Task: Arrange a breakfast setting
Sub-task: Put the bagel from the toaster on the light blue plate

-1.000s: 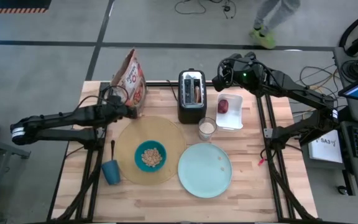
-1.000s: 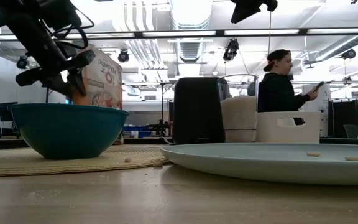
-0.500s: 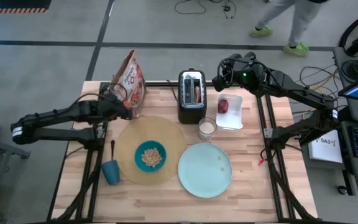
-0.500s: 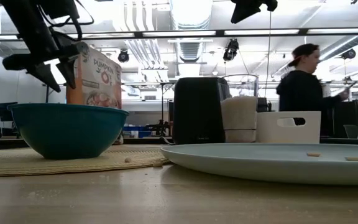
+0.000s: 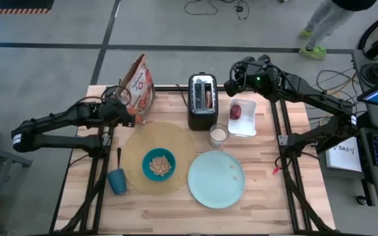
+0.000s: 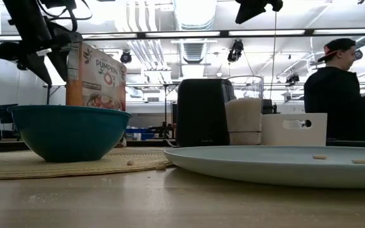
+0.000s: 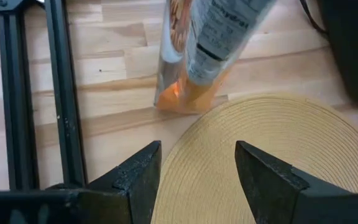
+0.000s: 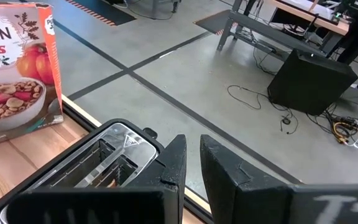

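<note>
While fingers spread, the left gripper (image 7: 194, 180) holds nothing — above the placemat (image 7: 272, 155)

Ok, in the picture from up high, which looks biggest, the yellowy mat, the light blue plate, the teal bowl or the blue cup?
Largest to smallest in the high view:
1. round tan placemat
2. large pale-blue plate
3. teal bowl
4. dark blue cup
All sit flat on the table, so nearness hardly matters.

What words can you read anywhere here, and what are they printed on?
"PUMPKIN": front of the cereal box, low view.
"PKIN" and "O's": same box, cut off at the edge of the right wrist view.
Fine print panel on the box's side, left wrist view: too blurred to read.
Paper beside the table: handwriting too small to read.
</note>
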Robot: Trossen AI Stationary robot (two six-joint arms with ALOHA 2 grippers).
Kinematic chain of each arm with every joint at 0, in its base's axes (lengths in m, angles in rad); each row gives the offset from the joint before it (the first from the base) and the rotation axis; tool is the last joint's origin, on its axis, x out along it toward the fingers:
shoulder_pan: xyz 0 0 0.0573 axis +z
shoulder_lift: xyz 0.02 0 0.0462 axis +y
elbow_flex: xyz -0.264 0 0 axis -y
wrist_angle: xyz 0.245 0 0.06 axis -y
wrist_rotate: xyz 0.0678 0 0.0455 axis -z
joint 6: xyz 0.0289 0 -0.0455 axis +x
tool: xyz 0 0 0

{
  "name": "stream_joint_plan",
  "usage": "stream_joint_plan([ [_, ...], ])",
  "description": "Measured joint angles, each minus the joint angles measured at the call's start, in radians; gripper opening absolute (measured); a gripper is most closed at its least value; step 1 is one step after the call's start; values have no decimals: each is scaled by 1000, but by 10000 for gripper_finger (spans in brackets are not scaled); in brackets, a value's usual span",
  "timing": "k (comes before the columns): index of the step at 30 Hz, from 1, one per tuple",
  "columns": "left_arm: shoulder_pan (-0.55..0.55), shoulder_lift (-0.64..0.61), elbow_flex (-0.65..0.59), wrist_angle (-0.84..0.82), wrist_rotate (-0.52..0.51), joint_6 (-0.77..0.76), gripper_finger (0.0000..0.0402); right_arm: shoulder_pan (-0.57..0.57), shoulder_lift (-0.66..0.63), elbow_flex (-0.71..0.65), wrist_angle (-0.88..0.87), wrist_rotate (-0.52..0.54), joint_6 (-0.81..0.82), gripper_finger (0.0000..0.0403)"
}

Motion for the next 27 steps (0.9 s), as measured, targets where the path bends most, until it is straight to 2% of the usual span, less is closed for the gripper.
stream_joint_plan([
  [7,0,-3,0,-5,106,-16,188,0,0,0,0,0,0,38],
  [14,0,-7,0,-62,287,-82,188,0,0,0,0,0,0,38],
  [20,0,-13,3,-90,367,-102,188,0,0,0,0,0,0,38],
  [23,-3,-12,40,-88,405,-101,188,0,0,0,0,-1,18,38],
  [27,-14,-12,130,-88,405,-75,188,0,0,0,0,-39,68,38],
])
